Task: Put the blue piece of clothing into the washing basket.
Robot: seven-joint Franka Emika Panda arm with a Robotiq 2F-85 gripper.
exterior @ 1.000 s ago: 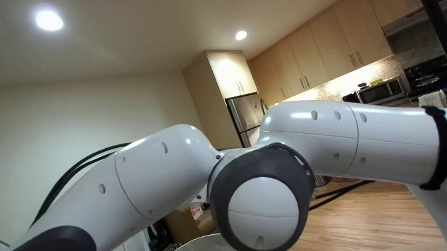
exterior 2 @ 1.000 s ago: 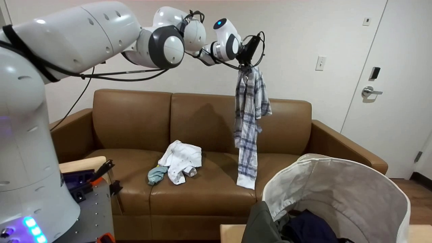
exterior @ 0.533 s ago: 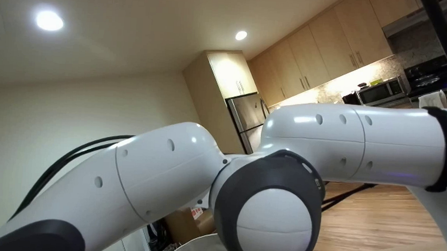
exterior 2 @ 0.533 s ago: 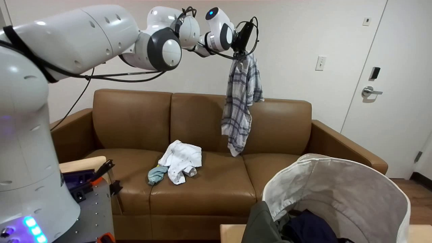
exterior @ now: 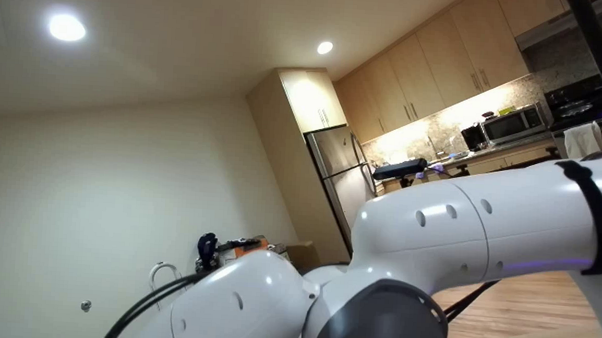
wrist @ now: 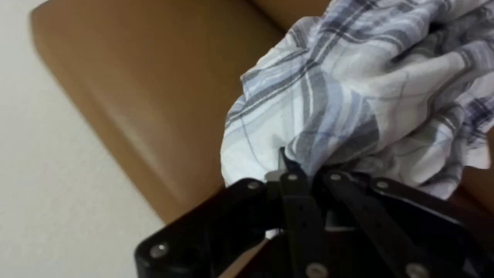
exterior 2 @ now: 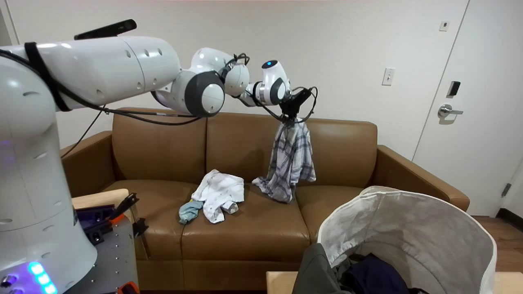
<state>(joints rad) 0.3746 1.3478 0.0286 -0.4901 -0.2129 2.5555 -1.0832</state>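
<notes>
arm is held outstretched, bent at elbow, in both exterior views; upper link is set near level in an exterior view, with wrist carried at about elbow height there. gripper is angled down, slightly tilted. fingers are pinched nearly together, as seen in wrist view.

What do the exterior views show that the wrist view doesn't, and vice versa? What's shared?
Only the exterior views: the washing basket, the teal cloth on the sofa, the door, the kitchen cabinets, plus the robot arm, in both exterior views.

Only the wrist view: the silver screws on the hand, and a close-up of the bunched cloth where it meets the hand.

Shared by the wrist view and an exterior view: the plaid garment, the hand, the brown sofa and the pale wall.
</notes>
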